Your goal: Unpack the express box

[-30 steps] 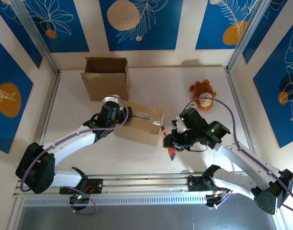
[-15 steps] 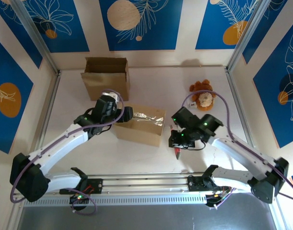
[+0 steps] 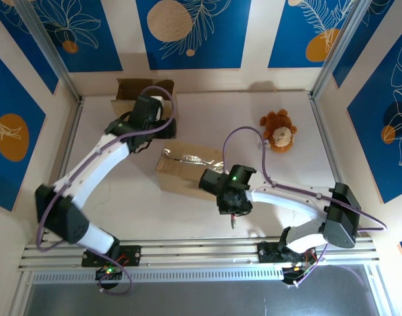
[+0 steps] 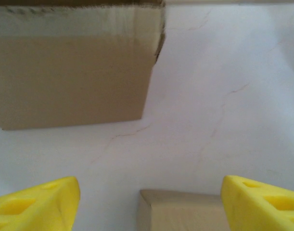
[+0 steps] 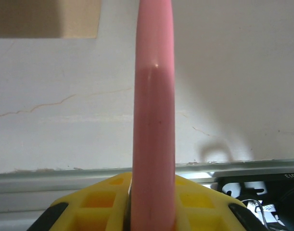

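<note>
Just in front of the express box [image 3: 187, 170] the right claw [image 5: 154, 202] is pinching a pink tool [image 5: 154, 96], left claw [image 4: 151, 202] spread wide behind it

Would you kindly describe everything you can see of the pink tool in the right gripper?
The pink tool is a long, slim, smooth bar, plastic by its look, paler toward its far end. The right gripper is shut on its lower part, a yellow finger on each side. From above, its grey tip pokes out over the white table, close to the near corner of the taped box. No blade can be made out.
</note>
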`<state>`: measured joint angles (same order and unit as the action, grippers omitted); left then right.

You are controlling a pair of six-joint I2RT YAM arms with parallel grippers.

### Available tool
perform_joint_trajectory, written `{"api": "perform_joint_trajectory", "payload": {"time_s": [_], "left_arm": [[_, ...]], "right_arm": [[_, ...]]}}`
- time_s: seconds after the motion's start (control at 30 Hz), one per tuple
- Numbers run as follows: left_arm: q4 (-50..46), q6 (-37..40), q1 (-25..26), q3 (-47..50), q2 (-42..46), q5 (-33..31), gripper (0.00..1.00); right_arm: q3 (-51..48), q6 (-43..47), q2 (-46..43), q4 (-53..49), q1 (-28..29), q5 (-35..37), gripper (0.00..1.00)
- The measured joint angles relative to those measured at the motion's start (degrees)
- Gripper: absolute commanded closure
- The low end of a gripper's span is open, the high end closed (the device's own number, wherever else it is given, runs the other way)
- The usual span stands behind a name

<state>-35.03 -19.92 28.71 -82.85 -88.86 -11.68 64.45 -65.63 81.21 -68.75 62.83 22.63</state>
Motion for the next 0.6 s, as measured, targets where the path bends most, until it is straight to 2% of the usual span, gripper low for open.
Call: {"api": "perform_joint_trajectory", "payload": {"time_s": [0.1,0.2,0.4,0.6], "left_arm": [[-0.1,2.1,-0.3,-1.3,-6.9,0.0,0.26],[-1.2,3.4,-0.3,-1.2,-10.1,0.0,0.26],[-1.7,4.0,-0.3,0.3,-9.2,-0.9,0.27],[-2.9,3.7,-0.8,4.7,-3.8,-1.6,0.27]], "right_arm": [[2.1,-1.5,2.6,-0.1,0.2,1.3,1.00],[5.8,-1.6,6.2,0.0,-0.6,2.3,1.00],[12.9,1.9,13.1,0.3,-5.9,3.9,1.00],[19.0,11.2,17.6,1.0,-15.0,5.1,1.00]]}}
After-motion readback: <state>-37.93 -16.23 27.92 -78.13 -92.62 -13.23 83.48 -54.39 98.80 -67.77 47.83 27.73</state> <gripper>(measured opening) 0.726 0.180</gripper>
